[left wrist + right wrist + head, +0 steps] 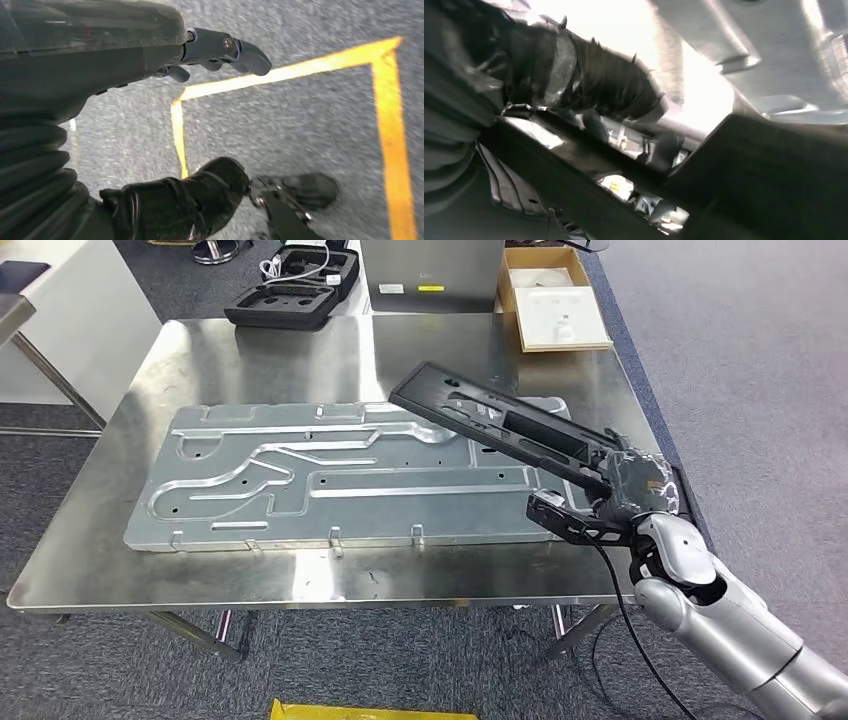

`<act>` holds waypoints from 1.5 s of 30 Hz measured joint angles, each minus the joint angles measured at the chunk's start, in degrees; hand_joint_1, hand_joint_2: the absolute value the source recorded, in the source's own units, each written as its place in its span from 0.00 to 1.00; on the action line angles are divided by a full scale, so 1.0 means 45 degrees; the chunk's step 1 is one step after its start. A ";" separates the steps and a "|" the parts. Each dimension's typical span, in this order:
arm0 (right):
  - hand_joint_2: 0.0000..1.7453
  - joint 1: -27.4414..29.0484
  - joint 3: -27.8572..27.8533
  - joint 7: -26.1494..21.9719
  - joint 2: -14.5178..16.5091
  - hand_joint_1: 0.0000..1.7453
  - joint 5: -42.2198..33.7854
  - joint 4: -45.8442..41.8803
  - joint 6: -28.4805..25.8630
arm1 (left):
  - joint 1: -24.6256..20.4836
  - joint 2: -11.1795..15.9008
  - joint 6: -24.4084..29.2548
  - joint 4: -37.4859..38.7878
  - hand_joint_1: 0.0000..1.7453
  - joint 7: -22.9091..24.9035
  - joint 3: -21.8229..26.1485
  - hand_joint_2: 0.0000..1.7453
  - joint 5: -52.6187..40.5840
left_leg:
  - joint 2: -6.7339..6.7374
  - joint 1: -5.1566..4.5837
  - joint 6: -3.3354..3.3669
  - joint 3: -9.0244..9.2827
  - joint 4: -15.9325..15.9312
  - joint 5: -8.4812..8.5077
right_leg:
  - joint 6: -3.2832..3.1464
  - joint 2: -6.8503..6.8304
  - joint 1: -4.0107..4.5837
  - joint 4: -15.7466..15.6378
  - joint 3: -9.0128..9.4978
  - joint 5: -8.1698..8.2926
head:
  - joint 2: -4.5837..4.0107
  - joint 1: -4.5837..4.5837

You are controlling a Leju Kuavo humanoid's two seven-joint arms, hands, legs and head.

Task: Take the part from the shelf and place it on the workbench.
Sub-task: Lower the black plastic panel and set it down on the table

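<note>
Left hand hangs over grey floor with yellow tape lines; fingers apart, thumb spread, holds nothing.

Head view, left to right: white cabinet at far left edge beyond the table. Steel workbench takes up the middle, shiny bare top. Big stamped metal panel lies flat on it, ribbed and grooved, reaching from near the left side to the right part of the bench. At the bench's back edge, an open black foam-lined case, then a grey metal box, then a cardboard box with white inserts. Yellow object at the bottom edge, below the bench front.

Black part, long flat plastic frame with cut-outs, is tilted over the right end of the metal panel; far end near the bench middle, near end in the right hand. Whether its far end touches the panel, cannot tell. Right hand grips the part's near end at the bench's right front corner, dark fingers wrapped on the frame. Silver right arm enters from lower right, black cable hanging under the wrist.

Right wrist view is blurry: right hand's dark thumb over the part's edge, bright metal panel beyond.
</note>
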 joint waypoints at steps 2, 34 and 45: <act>0.00 0.0017 0.0000 0.0004 0.0001 0.00 -0.0002 0.0001 0.0057 | 0.0002 -0.0004 -0.0205 0.0000 0.00 -0.0142 0.0017 1.00 0.0057 | 0.0008 0.0071 0.0045 0.0161 -0.0238 0.0012 | 0.0119 -0.0029 -0.0009 0.0009 0.0017 -0.0090 | 0.0000 0.0016; 0.00 -0.0297 0.0306 -0.1462 0.0861 0.00 -0.6410 -0.1253 -0.1609 | -0.0035 -0.0288 0.2674 -0.0049 0.00 0.0682 0.0070 0.00 0.0127 | 0.0030 0.0124 0.0091 0.0596 -0.0332 -0.0156 | 0.0307 -0.0129 -0.0090 0.0571 -0.0778 0.0123 | 0.0000 0.0025; 0.00 0.0974 -0.0465 -0.3659 0.0982 0.00 -1.0107 -0.3054 -0.5193 | 0.0001 -0.0537 0.2779 -0.0142 0.00 0.0645 0.0078 0.00 0.0348 | 0.0032 0.0080 -0.0053 -0.0185 0.0013 0.0338 | 0.0271 -0.0126 -0.0056 0.0072 0.0629 -0.0440 | 0.0000 0.0066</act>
